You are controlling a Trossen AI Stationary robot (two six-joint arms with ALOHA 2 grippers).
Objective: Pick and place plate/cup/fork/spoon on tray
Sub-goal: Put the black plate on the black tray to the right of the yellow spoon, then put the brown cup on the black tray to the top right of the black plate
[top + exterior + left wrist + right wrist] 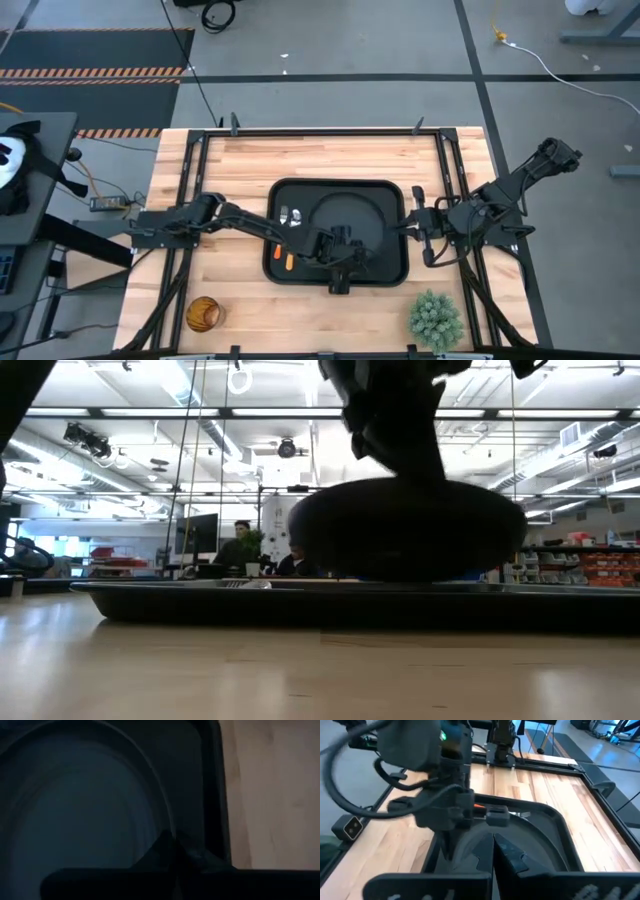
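The black tray lies mid-table. The round black plate is over its right part. In the low view the plate is tilted, its near side raised above the tray. My left gripper is shut on the plate's near rim. The fork and spoon lie side by side on the tray's left part, silver heads toward the far edge. The amber cup stands on the table near the front left. My right gripper is shut and empty over the tray's right rim. My left gripper pinches the plate's rim on its near side between its two fingers, coming down at a slant from the near left. The plate is tilted with the held side up. Whether its far side rests on the tray, I cannot tell.
A green spiky plant stands near the front right corner. Bare wood lies in front of the tray and along the far side. In the low view people sit at desks in the room behind.
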